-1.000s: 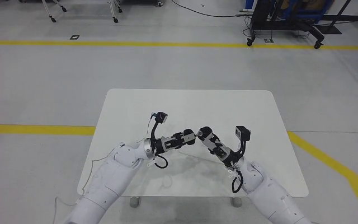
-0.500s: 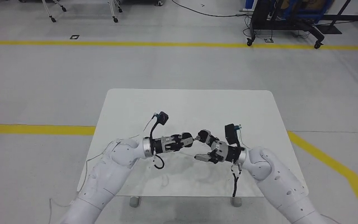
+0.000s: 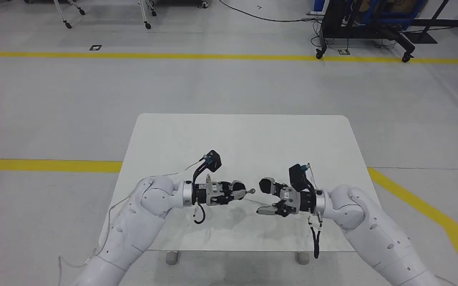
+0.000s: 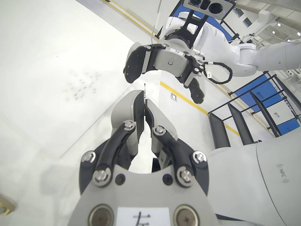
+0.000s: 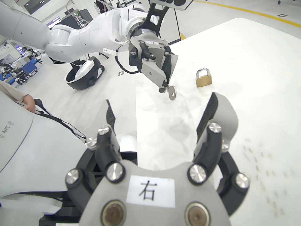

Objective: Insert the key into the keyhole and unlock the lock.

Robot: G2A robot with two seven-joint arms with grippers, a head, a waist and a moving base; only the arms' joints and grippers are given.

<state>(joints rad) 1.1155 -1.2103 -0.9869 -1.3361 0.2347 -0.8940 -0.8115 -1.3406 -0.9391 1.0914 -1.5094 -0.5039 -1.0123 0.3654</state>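
My left gripper (image 4: 143, 101) is shut on a small silver key (image 4: 144, 90), held above the white table (image 3: 286, 143). From the right wrist view, the left gripper (image 5: 167, 81) grips the key's blade, and the round head (image 5: 172, 93) sticks out beyond the fingertips. My right gripper (image 5: 162, 105) faces it a short way off, open wide, with nothing between its fingers. The top view shows the left gripper (image 3: 242, 191) and the right gripper (image 3: 265, 199) tip to tip with a small gap. A brass padlock (image 5: 203, 78) stands upright on the table beyond the key, its shackle closed.
Both arms hang low over the front half of the table. A brass corner (image 4: 5, 207) shows beside the left wrist. Scuff marks (image 5: 263, 151) dot the tabletop near the right gripper. The table's front edge (image 3: 236, 249) runs beneath the arms.
Both grippers were together near the table's middle. They have dropped toward the front edge and come apart; the right gripper has turned and opened, while the left keeps the key.
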